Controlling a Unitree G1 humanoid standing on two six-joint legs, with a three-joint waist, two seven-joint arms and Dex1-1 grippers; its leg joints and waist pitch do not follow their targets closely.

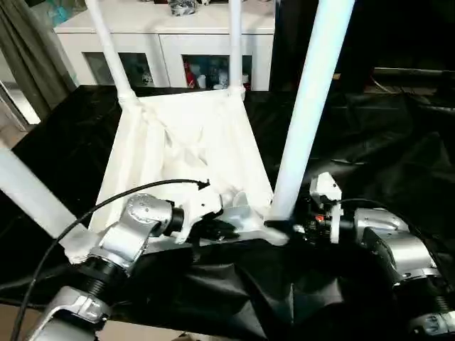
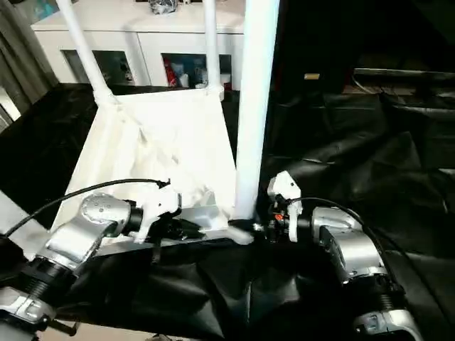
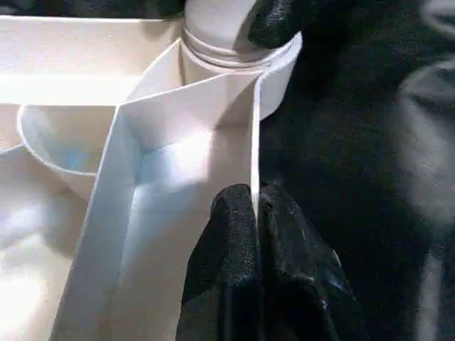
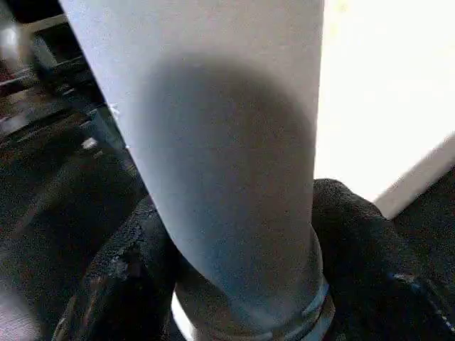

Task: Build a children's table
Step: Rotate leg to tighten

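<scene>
- The left gripper point(image 1: 213, 229) is pressed together on the near rim wall of the tabletop point(image 1: 186, 153), one black finger point(image 3: 227, 249) on each side of the thin white edge.
- The right gripper point(image 1: 293, 229) clasps the base of the near right leg point(image 1: 307, 106), its fingers point(image 4: 362, 249) on either side of the tube just above its corner socket point(image 3: 238, 67).
- The tabletop lies upside down on a black cloth point(image 1: 370, 142), ribbed underside facing up.
- The near left leg point(image 1: 32, 195) leans out toward the left.
- Two far legs point(image 1: 110, 50) stand in the far corners.
- A white cabinet point(image 1: 163, 42) stands behind.
</scene>
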